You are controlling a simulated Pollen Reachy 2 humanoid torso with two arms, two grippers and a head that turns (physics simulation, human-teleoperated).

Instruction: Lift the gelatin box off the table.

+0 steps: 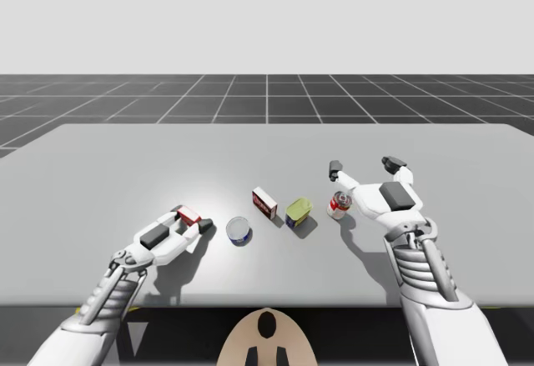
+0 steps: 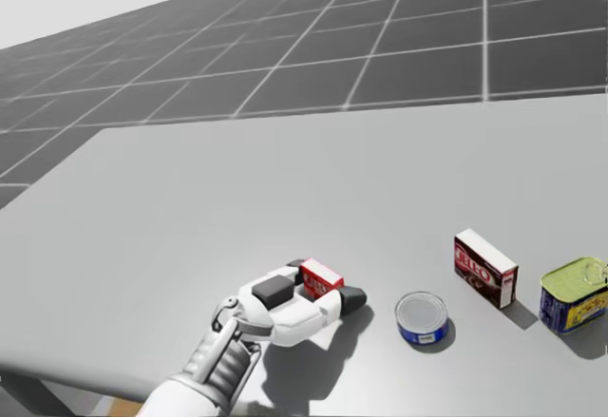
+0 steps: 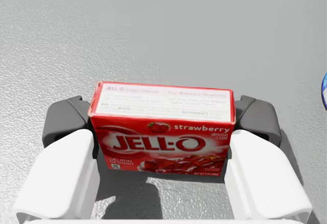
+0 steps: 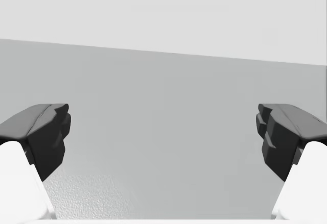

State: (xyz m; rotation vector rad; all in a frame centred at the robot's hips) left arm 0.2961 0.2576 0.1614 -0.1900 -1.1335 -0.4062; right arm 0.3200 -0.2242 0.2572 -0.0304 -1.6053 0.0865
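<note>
My left gripper [image 3: 162,124] squeezes the red gelatin box [image 3: 161,142] by its two short ends, down by the table [image 3: 204,30] — it looks light and thin-walled, so hold gently.

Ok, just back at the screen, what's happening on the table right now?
My left tool is shut on the small red gelatin box, gripping it by both ends, at the left of the grey table. Whether the box has cleared the surface I cannot tell. My right tool hangs open and empty near the red and white can. A blue round tin, a second red box and a yellow-lidded blue tin stand between the arms.
</note>
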